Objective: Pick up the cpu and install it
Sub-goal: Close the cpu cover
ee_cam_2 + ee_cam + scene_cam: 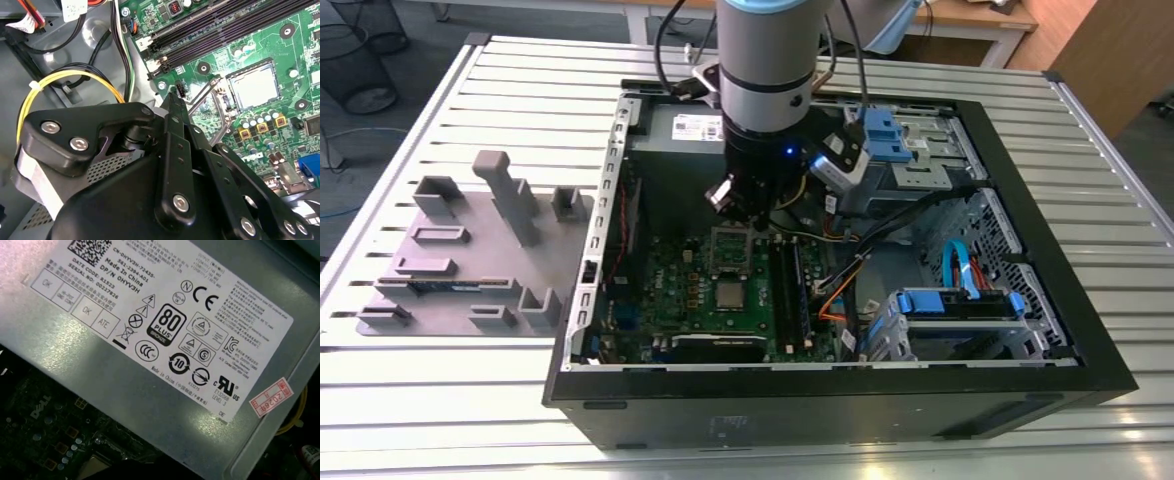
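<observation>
Open black desktop computer case (854,395), sheet metal, lying on its side on a ribbed, pale grey slatted metal worktop (520,400).

Green printed motherboard (680,290), matt, studded with small components, on the floor of the case. Small flat square cpu (728,292) with a dull silver metal top, lying on the board; in the second wrist view (253,87) it sits inside the square socket, with the hinged metal socket frame (210,107) swung open beside it.

Long black memory slots (790,290) just beside the socket, toward the exterior view's right. Large grey power-supply box (150,365), brushed metal with a white printed label, at the far end of the case. Blue plastic drive brackets (958,305) and blue cables on the exterior view's right. Yellow and black wire bundle (75,77) looped near the power supply.

Grey moulded parts tray (467,250) with upright posts, on the worktop outside the case, on the exterior view's left.

Silver-and-black robot arm (767,70), vertical, reaching down into the case between the power supply and the cpu. Black gripper (750,215) above the board, apart from the cpu; its linkage blocks much of the second wrist view. The jaws appear drawn together, pinching nothing, though this is partly hidden and I cannot tell for sure.
</observation>
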`<action>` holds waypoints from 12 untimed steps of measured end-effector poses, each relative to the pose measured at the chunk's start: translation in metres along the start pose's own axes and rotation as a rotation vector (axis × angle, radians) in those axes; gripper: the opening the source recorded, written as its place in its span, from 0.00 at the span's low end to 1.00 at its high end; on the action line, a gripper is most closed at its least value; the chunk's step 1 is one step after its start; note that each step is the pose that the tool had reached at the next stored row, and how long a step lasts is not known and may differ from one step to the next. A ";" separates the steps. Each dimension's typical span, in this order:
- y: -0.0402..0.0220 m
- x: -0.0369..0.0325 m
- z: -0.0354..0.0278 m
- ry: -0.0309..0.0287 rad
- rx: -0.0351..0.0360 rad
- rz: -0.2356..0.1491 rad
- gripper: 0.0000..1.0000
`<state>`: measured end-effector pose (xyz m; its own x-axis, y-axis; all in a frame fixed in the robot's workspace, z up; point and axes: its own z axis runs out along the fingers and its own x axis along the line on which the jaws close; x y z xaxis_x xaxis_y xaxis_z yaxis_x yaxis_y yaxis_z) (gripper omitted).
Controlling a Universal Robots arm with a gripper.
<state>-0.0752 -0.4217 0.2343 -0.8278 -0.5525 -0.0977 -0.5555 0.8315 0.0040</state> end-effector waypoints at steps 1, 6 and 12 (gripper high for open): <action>0.0002 0.0005 -0.0003 -0.0014 0.0005 -0.004 0.11; 0.0004 0.0016 -0.0016 -0.0053 0.0018 -0.018 0.11; -0.0011 0.0026 -0.0034 -0.0073 -0.0007 -0.024 0.11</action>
<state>-0.0771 -0.4242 0.2375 -0.8136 -0.5718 -0.1050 -0.5752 0.8180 0.0023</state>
